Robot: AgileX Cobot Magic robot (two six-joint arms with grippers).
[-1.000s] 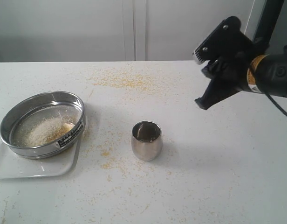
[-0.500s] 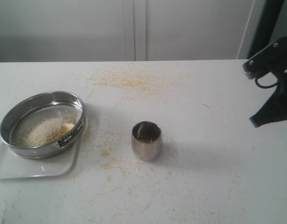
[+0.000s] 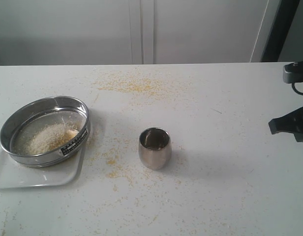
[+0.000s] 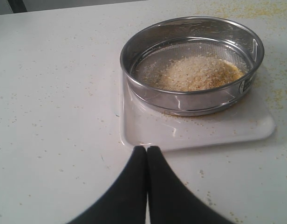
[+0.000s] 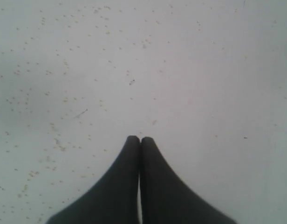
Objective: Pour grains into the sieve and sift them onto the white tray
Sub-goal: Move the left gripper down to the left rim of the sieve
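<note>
The sieve [image 3: 68, 102] stands on the white tray [image 3: 38, 177] at the table's left, with a heap of grains [image 3: 48, 137] on its mesh. The left wrist view shows the same sieve [image 4: 190, 100], the grains [image 4: 194, 74] and the tray [image 4: 204, 133]. My left gripper [image 4: 146, 148] is shut and empty, its tips just short of the tray's near rim. It does not show in the exterior view. My right gripper [image 3: 273, 127] is at the right edge, far from the sieve. It [image 5: 140, 138] is shut on nothing over the bare table.
A small steel cup [image 3: 155, 147] stands upright in the middle of the table. Stray yellow specks [image 3: 132, 84] lie scattered at the back and around the cup. A white wall runs behind the table.
The right arm has drawn back to the right and down, from above the table right of the cup to the view's right edge. Sieve, tray and cup have not moved.
</note>
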